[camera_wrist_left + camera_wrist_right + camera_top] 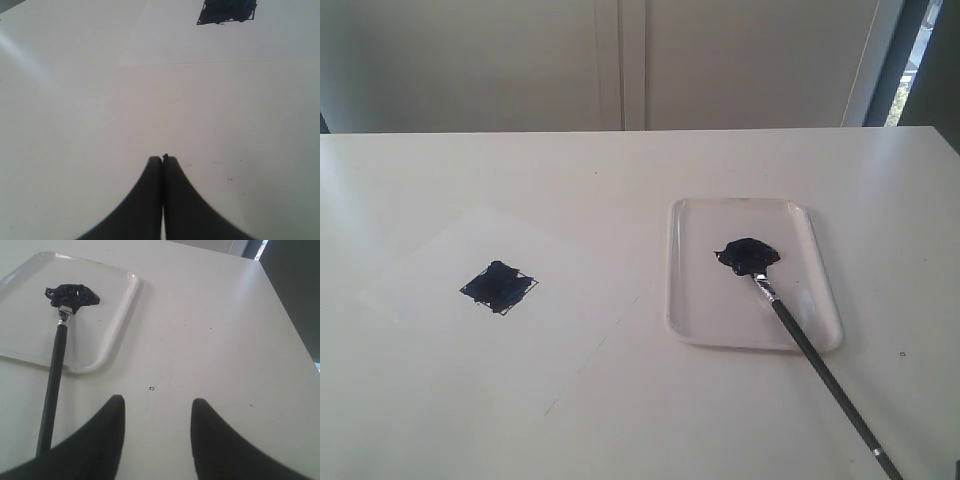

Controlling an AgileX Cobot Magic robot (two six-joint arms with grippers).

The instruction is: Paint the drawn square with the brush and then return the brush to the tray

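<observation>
Drawn square (499,286) on paper sheet (430,275), filled dark blue-black. Brush (810,350): bristles in paint blob (748,255) in tray (705,300), handle crossing the rim onto counter (620,420). Left fingers (150,192) pressed together, empty. Right fingers (102,442) apart, holding nothing, near brush handle

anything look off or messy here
The brush lies only half in the tray: bristles in the paint blob, handle jutting out over the rim. The drawn square looks patchily filled near its corners.
</observation>
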